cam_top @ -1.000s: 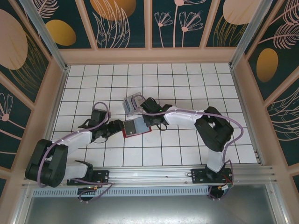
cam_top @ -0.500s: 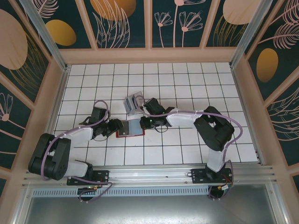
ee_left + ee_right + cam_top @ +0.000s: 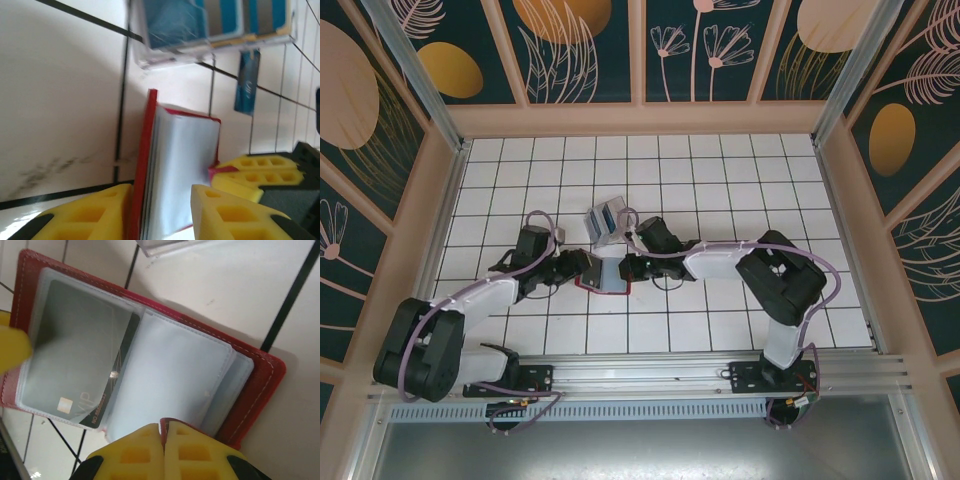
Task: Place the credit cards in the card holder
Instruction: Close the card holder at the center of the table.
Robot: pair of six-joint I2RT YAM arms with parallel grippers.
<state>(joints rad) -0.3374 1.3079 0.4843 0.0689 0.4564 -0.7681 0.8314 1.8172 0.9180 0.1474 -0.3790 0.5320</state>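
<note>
1. The card holder (image 3: pixel 608 276) is lying open mid-tabletop (image 3: pixel 720 180), just beside the clear box (image 3: pixel 605 222) of cards.
2. The left end effector (image 3: pixel 160 190) is straddling its red cover and pockets, fingers part open around them.
3. The right end effector (image 3: pixel 163 427) is pinching the cover's edge, fingers closed together.
4. A dark card (image 3: pixel 107 390) is showing through a clear pocket, and a blue card (image 3: pixel 247 80) is lying on the tiles by the box.

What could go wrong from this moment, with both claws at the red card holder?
1. The dark card sits straight, fully inside its pocket; it may slip out if the card holder tilts.
2. The left claw straddles cover and pages; closing could fold the holder shut.
</note>
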